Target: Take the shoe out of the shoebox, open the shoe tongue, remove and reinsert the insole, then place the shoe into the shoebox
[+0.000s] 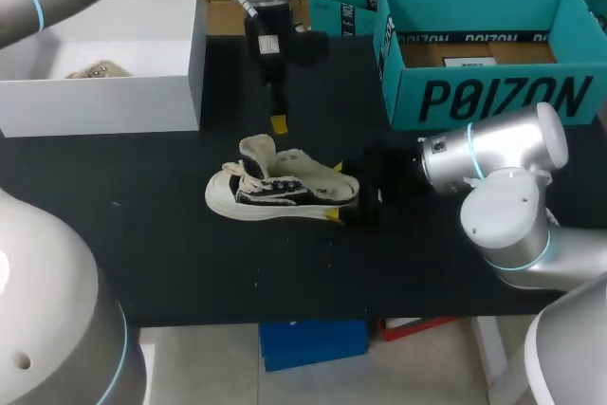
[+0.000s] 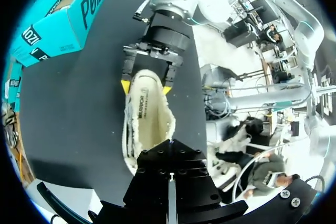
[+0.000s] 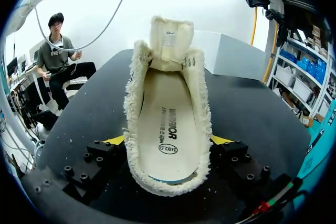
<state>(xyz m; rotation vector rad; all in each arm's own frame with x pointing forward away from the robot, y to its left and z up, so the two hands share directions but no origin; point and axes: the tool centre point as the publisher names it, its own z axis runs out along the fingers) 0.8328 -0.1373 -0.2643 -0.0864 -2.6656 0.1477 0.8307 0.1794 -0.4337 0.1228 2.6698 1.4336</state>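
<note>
- Right wrist view, nearest first: the right gripper is closed on the heel end of the low black-and-white canvas shoe with a fleecy cream lining. One yellow tip presses each side of the shoe.
- Inside the shoe lies the flat cream insole with dark print, seated along the footbed and not lifted at either end.
- Beyond it, the cream padded tongue stands upright and is folded back from the opening, so the mouth of the shoe is wide open.
- The shoe sits on its sole near the middle of the black table, outside both boxes, with its toe toward my left and its heel toward my right.
- Farther on, the left gripper hangs point-down just behind the tongue, apart from the shoe and holding nothing. It is shut.
- At the far edge stand the open white cardboard box on my left and the open teal cardboard shoebox on my right. Both are well apart from the shoe.
- My judgement is that the shoe is out and the tongue is opened, so the insole step is in hand. I cannot tell from this moment whether the insole has yet been out.
- If it has not, the next move calls for the left gripper to come down into the opening and pinch the insole's edge near the heel while the right one steadies the shoe.
</note>
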